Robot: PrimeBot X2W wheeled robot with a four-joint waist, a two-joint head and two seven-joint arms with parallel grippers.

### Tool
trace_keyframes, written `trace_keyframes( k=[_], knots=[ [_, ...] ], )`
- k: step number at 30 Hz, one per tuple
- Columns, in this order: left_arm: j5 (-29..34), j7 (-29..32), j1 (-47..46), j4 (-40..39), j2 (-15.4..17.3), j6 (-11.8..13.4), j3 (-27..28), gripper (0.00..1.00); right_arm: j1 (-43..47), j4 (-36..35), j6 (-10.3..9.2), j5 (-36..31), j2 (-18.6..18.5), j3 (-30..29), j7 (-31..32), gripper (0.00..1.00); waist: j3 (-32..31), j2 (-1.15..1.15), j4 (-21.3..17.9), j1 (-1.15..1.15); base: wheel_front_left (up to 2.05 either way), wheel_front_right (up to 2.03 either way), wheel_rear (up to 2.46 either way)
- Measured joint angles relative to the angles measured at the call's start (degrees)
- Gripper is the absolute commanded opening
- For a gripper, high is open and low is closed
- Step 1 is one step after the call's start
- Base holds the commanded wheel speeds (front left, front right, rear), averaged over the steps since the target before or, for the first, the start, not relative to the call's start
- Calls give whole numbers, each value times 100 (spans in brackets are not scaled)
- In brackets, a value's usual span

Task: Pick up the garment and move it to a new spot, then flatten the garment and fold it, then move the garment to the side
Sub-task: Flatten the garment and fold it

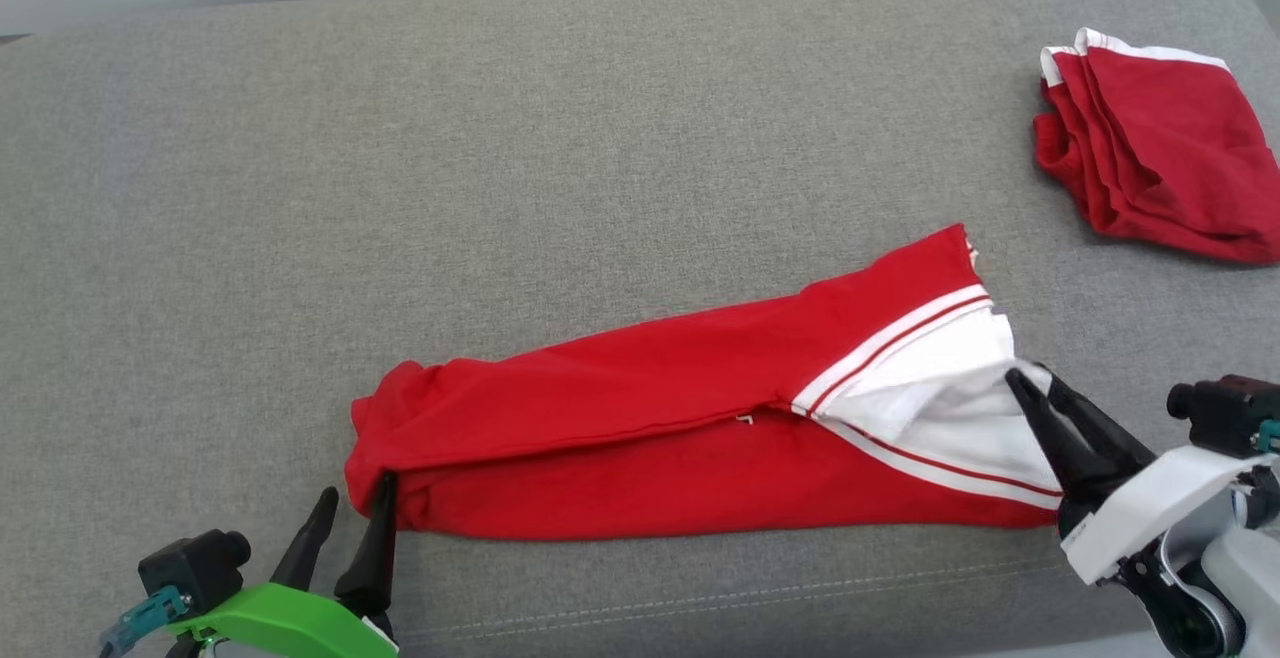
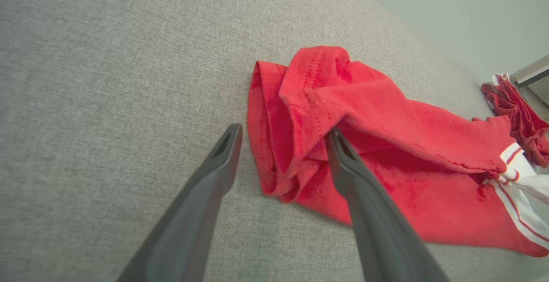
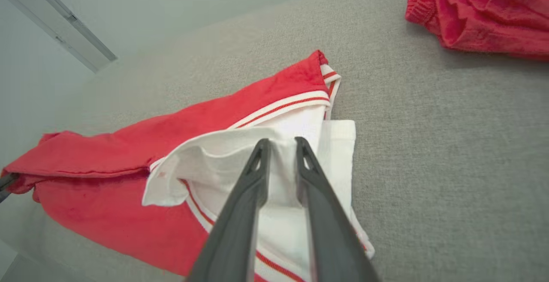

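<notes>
Grey fabric cushion: the red garment, white-trimmed, lies folded lengthwise near its front edge. My left gripper stands open at the red end, one finger touching the hem. My right gripper, fingers barely parted, is moving over the white end; whether it grips, I cannot tell. A second red bundle lies far right.

- Grey woven cushion, with a stitched seam along its near edge.
- Long red garment lies along the near edge, white-banded end rightward.
- Folded red cloth lies at the far right corner.
</notes>
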Motion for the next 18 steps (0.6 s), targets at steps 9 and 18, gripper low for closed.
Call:
trace_keyframes(
  k=[9, 18],
  knots=[
    [12, 56, 41, -71, 115, 129, 137, 100, 295, 404, 0, -285, -231, 35, 0, 100, 45, 0, -19, 0, 0, 0, 0],
    [47, -36, 269, -238, 413, 452, 577, 100, 238, 443, 1, -138, -348, -626, 0, 100, 30, 0, -20, 0, 0, 0, 0]
  ],
)
